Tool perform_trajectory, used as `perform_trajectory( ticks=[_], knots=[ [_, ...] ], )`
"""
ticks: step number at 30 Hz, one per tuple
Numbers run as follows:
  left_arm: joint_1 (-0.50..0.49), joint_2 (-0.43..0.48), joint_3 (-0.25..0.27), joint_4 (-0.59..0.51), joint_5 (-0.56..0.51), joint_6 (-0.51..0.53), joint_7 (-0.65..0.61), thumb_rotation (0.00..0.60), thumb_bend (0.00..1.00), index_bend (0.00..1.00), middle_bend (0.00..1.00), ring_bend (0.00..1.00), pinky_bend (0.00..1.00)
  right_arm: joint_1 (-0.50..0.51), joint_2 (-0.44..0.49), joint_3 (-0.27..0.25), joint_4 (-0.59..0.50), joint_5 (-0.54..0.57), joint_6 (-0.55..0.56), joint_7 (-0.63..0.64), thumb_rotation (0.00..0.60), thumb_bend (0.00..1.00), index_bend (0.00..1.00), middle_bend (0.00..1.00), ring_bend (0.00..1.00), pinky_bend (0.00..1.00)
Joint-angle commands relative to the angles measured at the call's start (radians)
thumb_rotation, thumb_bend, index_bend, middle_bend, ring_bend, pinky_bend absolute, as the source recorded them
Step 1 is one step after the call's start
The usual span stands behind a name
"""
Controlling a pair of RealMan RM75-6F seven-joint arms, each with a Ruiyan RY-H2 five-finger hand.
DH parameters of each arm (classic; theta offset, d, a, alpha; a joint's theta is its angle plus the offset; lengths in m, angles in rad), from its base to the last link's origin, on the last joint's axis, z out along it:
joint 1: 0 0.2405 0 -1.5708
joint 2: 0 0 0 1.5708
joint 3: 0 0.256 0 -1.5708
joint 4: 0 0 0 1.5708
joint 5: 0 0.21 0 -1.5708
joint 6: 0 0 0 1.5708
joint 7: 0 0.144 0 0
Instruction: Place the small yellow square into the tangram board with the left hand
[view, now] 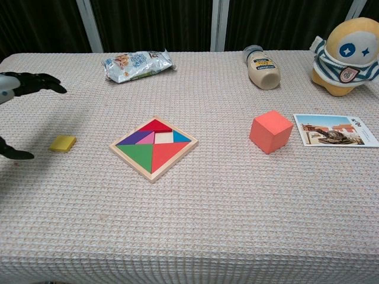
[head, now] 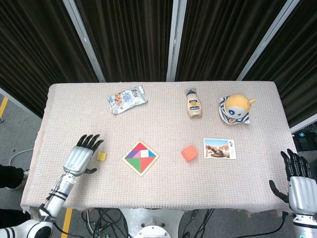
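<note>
Left hand (head: pixel 80 154) is over the table (head: pixel 74 109), fingers spread and extended, holding nothing; its fingertips (head: pixel 94 141) lie just beside the small yellow square (head: pixel 102 156), on the square's left, with no contact visible. In the chest view only the fingers (view: pixel 35 81) and thumb show at the left edge, above and beside the square (view: pixel 63 142). The square lies flat on the cloth, left of the tangram board (head: pixel 140 158) and apart from it. The board holds coloured pieces with one pale square slot bare near its upper middle. Right hand (head: pixel 297 186) sits off the table's right edge, fingers apart, empty. Further back: snack bag (head: pixel 127 98), bottle (head: pixel 194 104) lying down, plush toy (head: pixel 235 109); near the board, orange cube (head: pixel 189 152) and postcard (head: pixel 219 148).
</note>
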Motion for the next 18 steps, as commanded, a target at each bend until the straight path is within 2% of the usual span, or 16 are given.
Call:
perform_trajectory(
  ticks=[1, 11, 18],
  knots=[
    [-0.055, -0.041, -0.034, -0.01, -0.068, -0.051, 0.053, 0.6, 0.0, 0.15, 0.0, 0.0, 0.0, 0.007, 0.008, 0.007, -0.004, 0.003, -0.007, 0.008, 0.6, 0.18, 0.0, 0.0, 0.0, 0.0],
    [-0.12, -0.081, -0.048, 0.04, -0.159, -0.1, 0.095, 0.6, 0.0, 0.2, 0.0, 0.0, 0.0, 0.022, 0.018, 0.016, -0.014, 0.013, -0.024, 0.011, 0.6, 0.18, 0.0, 0.0, 0.0, 0.0],
    [-0.138, -0.078, -0.043, 0.017, -0.32, -0.089, 0.185, 0.6, 0.0, 0.22, 0.0, 0.0, 0.0, 0.022, 0.018, 0.017, -0.012, 0.027, -0.03, 0.011, 0.6, 0.18, 0.0, 0.0, 0.0, 0.0]
  ],
)
